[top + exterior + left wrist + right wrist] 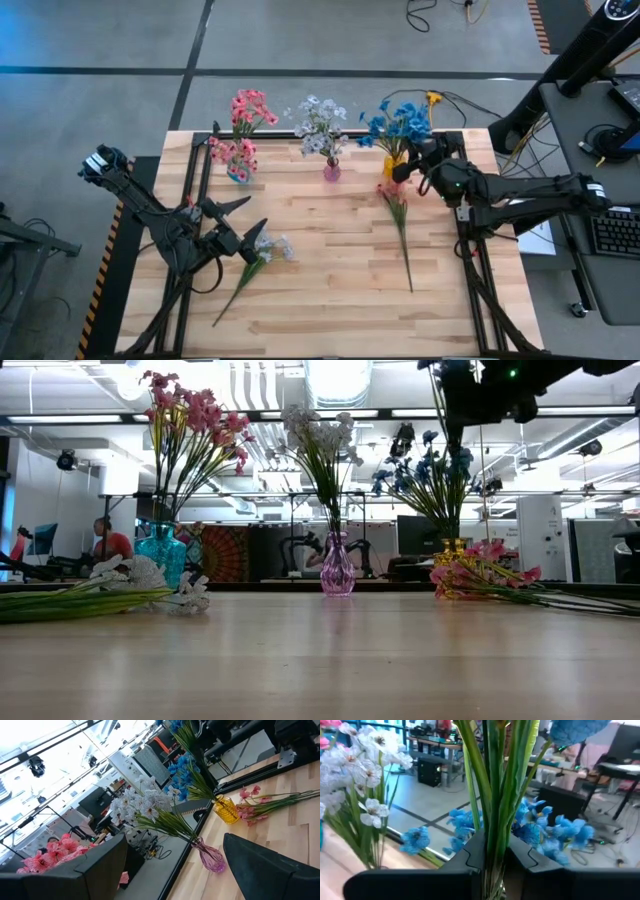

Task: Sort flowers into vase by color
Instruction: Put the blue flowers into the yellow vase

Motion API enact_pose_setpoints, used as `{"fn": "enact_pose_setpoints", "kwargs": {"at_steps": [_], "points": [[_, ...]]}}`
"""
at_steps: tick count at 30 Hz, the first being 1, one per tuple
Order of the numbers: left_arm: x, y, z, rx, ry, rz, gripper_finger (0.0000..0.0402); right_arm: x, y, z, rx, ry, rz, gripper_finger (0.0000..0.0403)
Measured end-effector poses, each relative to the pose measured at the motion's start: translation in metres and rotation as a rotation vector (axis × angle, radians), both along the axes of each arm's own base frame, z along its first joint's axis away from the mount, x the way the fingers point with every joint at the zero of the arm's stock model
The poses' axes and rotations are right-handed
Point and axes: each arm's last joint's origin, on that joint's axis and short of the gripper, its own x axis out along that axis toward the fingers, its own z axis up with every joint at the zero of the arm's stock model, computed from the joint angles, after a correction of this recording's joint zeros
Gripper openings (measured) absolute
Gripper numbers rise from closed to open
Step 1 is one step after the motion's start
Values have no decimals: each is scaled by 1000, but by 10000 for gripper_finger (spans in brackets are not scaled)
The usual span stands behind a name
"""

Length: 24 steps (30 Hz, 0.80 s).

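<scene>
Three vases stand along the far edge: a teal vase with pink flowers, a pink vase with white flowers, and a yellow vase with blue flowers. My right gripper hovers over the yellow vase, shut on green stems. One pink flower lies flat on the table near the yellow vase. A white flower lies flat beside my left gripper, which is open, level and holds nothing. My right gripper pinches a bundle of green stems of a blue flower between its two fingers. The fingers are level, come from the table's right side and lie across the stems. The stems stand upright, blue blossom above; their lower ends are in the yellow vase.
Black frame rails run along the table's left, right and far edges. The bare wood in the middle and near part of the table holds only the two lying flowers. Desks, cables and a person show in the room beyond.
</scene>
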Motion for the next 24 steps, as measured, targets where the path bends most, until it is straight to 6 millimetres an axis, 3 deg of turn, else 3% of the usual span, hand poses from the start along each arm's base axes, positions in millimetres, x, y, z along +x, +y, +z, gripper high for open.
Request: {"fn": "enact_pose_setpoints", "kwargs": {"at_steps": [8, 14, 24], "points": [[1, 1, 0, 2, 2, 8, 311, -4, -17, -2, 1, 7, -76, 33], [2, 3, 0, 10, 9, 17, 311, -5, -30, -3, 46, -43, -25, 33], [2, 3, 0, 15, 13, 19, 311, -2, -33, -14, 71, -27, -35, 33]]}}
